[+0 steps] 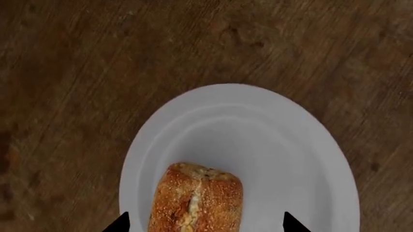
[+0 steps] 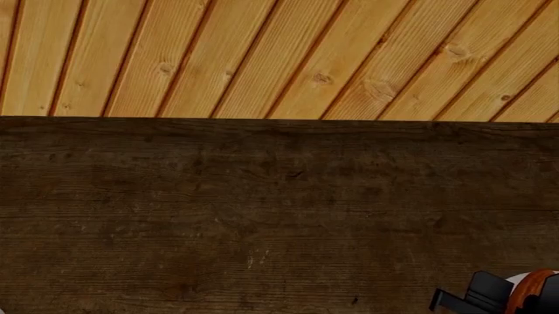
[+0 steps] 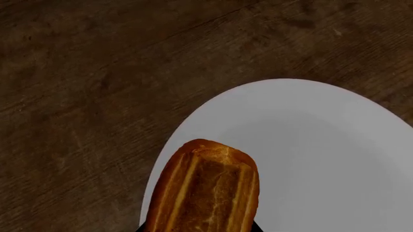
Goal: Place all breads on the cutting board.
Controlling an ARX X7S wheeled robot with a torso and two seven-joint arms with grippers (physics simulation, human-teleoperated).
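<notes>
A speckled loaf (image 1: 195, 198), golden-brown and crusty with a pale floury seam along its top, lies on a round grey-white plate (image 1: 271, 145) in the left wrist view. It sits toward one edge of the plate, between the two dark tips of the left tool (image 1: 205, 223). Those tips stand spread, one on each side of the loaf, with a gap showing between each tip and the crust.

In the right wrist view, a split loaf (image 3: 205, 191), orange-brown with lengthwise ridges along its top, lies on a plate (image 3: 322, 145) of the same grey-white, close to the rim. Only a dark sliver of the right tool (image 3: 197, 228) shows beneath the loaf, and I cannot tell whether it is spread or pressed onto the bread. Whether both views show one plate or two, I cannot tell.

The plate rests on the bench (image 2: 262, 216), a dark brown, weathered wooden surface with coarse grain, scratches and small marks. From the head view the bench fills the lower part of the scene. Beyond its far edge run pale, knotted pine planks (image 2: 279, 59), set at a slant. At the bottom right corner of that view, the black fingers of the right tool and the orange-brown loaf poke in.
</notes>
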